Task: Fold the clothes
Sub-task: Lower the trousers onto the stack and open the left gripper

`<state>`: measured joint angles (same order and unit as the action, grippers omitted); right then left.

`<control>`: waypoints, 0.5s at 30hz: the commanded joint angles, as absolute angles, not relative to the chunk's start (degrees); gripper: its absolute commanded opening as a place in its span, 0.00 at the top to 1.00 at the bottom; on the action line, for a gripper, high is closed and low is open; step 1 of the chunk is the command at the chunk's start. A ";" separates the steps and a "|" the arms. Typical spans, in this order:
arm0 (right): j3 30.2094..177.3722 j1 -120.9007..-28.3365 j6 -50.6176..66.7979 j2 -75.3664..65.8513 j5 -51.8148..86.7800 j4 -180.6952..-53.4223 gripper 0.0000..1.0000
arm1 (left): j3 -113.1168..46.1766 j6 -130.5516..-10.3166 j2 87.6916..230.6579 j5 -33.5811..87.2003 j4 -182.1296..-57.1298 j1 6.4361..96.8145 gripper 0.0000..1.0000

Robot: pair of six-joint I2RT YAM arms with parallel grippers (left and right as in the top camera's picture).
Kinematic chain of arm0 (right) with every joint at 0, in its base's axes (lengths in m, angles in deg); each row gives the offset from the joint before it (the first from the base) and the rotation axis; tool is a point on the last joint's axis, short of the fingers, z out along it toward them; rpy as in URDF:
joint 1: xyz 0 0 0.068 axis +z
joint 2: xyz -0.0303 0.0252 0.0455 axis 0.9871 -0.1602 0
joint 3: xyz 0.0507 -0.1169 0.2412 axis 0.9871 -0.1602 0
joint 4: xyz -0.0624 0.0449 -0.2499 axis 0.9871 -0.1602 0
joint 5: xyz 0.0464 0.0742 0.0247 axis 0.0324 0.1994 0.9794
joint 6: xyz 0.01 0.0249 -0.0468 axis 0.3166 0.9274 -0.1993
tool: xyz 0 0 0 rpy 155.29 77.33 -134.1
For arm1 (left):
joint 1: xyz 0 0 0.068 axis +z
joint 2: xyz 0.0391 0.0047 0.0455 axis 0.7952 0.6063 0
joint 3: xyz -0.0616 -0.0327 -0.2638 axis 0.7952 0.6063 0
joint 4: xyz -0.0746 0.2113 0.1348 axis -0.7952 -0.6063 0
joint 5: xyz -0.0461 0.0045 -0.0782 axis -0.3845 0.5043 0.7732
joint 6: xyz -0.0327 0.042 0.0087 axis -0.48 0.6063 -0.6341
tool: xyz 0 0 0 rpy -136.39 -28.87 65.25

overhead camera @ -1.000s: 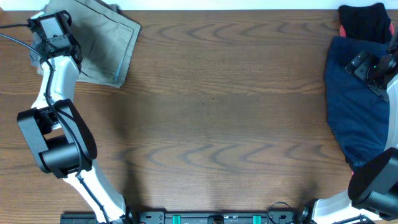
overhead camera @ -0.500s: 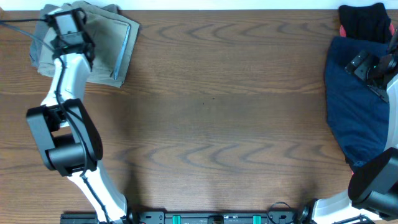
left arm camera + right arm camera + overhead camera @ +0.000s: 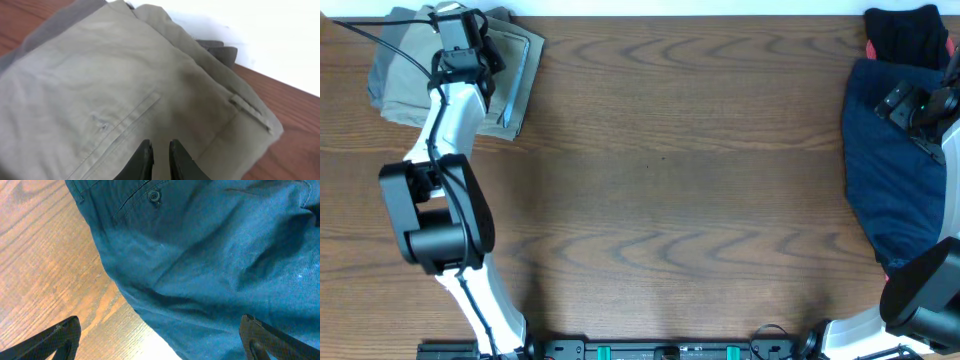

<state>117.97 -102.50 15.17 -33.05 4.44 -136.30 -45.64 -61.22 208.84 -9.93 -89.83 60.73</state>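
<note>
Folded pale khaki shorts (image 3: 513, 72) lie at the table's far left corner, with a grey garment under them (image 3: 221, 50). The back pocket seam shows in the left wrist view (image 3: 125, 125). My left gripper (image 3: 461, 32) hovers over the khaki shorts, its fingers (image 3: 160, 146) nearly together with nothing between them. A navy-blue garment (image 3: 880, 190) lies spread at the right edge, and it fills the right wrist view (image 3: 210, 255). A black garment (image 3: 908, 35) sits behind it. My right gripper (image 3: 920, 103) is wide open above the navy cloth (image 3: 159, 330).
The brown wooden table (image 3: 670, 180) stretches between the two piles. A bit of red cloth (image 3: 870, 47) peeks beside the black garment. The white wall edge (image 3: 280, 30) runs just behind the khaki pile.
My left gripper has moved to the right, from the left edge of the khaki pile to above its top middle. The right arm and the navy garment have not moved.
</note>
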 commanded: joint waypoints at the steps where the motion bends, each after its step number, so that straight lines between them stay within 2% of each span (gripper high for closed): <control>1: 118.64 -102.15 14.47 -33.55 3.66 -136.35 0.01 | -46.39 -61.27 214.33 -9.10 -88.91 61.12 0.85; 8: 118.64 -102.15 14.47 -33.55 3.66 -136.33 0.01 | -46.39 -61.27 218.81 -9.10 -89.30 61.12 0.83; 9: 118.64 -102.15 14.47 -33.55 3.68 -136.35 0.01 | -46.39 -61.00 218.79 -9.12 -89.43 61.12 0.77; 15: 118.64 -102.13 14.47 -33.55 3.66 -136.35 0.01 | -46.41 -60.00 213.70 -9.15 -90.88 61.10 0.75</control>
